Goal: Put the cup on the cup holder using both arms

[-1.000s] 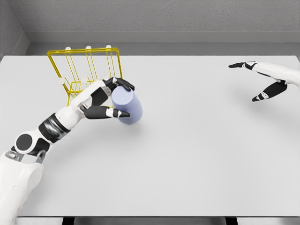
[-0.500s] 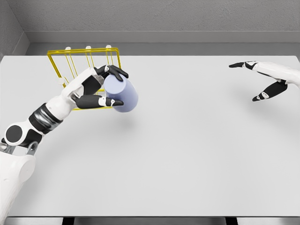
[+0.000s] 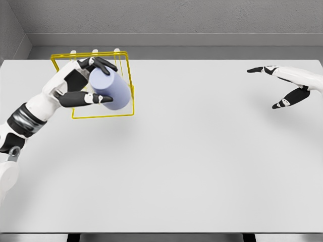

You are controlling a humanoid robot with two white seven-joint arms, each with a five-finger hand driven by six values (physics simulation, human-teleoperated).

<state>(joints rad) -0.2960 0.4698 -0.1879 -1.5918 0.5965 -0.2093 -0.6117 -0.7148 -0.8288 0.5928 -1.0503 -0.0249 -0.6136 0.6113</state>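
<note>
Left hand [image 3: 75, 83]: fingers curling round the cup [image 3: 111, 92], gripping it roughly upright in front of the rack [image 3: 128, 75]; the cup is overlapping the yellow wire frame, near the table's [image 3: 202, 166] far left corner; right hand [image 3: 287, 85]: hanging at the right edge, fingers spreading, gripping nothing; broad bare tabletop is lying between the two hands and toward the near edge.

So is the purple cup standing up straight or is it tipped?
Standing up, more or less. The cup is held roughly upright in the left hand, fingers wrapped around it, in front of the yellow cup holder.
</note>
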